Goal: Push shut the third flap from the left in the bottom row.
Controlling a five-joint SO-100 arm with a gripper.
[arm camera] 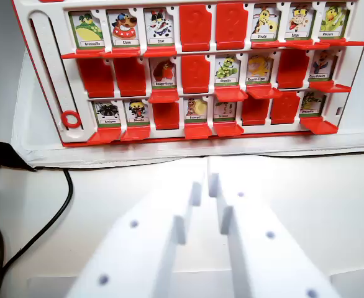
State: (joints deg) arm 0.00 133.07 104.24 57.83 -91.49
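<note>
While the white gripper fills the lower half of the wrist view, we see its two fingers running up from the bottom edge and converging toward the centre. The tips stand almost together, with only a thin slit between them and nothing held, so we read the jaws as closed on nothing. They hover over the pale table surface, apart from the game and pointing toward it.

Beyond the tips lies the red-and-white game board, tilted slightly and resting on a white sheet. We count three rows of flaps; most are open and show animal picture cards, while several show only a plain red face.

In the bottom row, the third flap from the wrist view's left shows a plain red face, unlike the spider card and its neighbour beside it. It sits just left of the line along which the fingertips point.

A black cable curves across the table at the wrist view's left.
</note>
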